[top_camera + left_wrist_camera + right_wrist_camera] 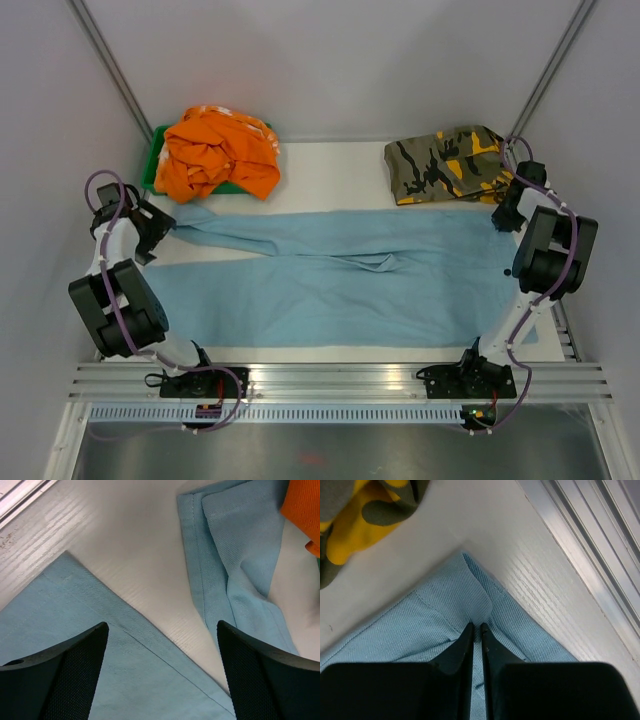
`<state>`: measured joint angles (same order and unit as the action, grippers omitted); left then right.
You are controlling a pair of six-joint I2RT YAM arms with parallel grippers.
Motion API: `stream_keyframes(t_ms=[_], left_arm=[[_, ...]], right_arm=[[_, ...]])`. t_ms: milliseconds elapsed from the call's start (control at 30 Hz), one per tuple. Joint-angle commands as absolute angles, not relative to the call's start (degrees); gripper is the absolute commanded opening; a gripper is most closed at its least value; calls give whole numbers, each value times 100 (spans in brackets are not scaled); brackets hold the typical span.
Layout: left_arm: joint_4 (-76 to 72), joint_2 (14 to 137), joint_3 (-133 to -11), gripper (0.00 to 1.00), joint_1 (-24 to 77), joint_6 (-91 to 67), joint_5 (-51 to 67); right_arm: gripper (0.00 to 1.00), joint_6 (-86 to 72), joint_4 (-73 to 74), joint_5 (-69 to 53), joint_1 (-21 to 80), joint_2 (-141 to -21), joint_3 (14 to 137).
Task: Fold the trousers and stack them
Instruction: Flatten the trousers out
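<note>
The light blue trousers (330, 270) lie spread lengthwise across the table, legs to the left and waist to the right. My left gripper (160, 232) is open over the two leg ends; in the left wrist view (161, 625) it hovers above the gap between the near leg (125, 670) and the far leg (235, 555), holding nothing. My right gripper (505, 215) is at the far right corner of the waist. In the right wrist view (476, 626) it is shut with a fold of the trousers (435, 625) pinched between its jaws.
An orange garment (220, 150) is heaped on a green bin (158, 160) at the back left; its edge shows in the left wrist view (302, 510). A camouflage garment (445, 165) (365, 515) lies at the back right, close to my right gripper. Metal rails (340, 380) run along the near edge.
</note>
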<state>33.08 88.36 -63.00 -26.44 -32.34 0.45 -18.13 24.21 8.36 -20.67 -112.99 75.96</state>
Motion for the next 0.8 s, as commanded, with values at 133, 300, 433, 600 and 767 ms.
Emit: stream_keyframes(t_ms=[133,300,433,600,767], left_arm=[[2655,9202,-6433,89,-2637,-3260,737],[2093,9500,-6477,81,-2584,-3568,913],[1662,9755,-6504,71,-2400,-3560,1125],[1336,9975,-6714,71,-2206,-3674,1090],[933,10370,-6794,61,-2153,-4155,898]], right_arm=[[7,-1723,1925,915,-2109,-11812,8209],[6,-1793,1819,519,-2101,-11848,8297],[6,-1758,1819,466,-2074,-11707,8095],[6,-1802,1732,404,-2066,-11409,7726],[6,-1872,1714,369,-2022,-11320,7541]])
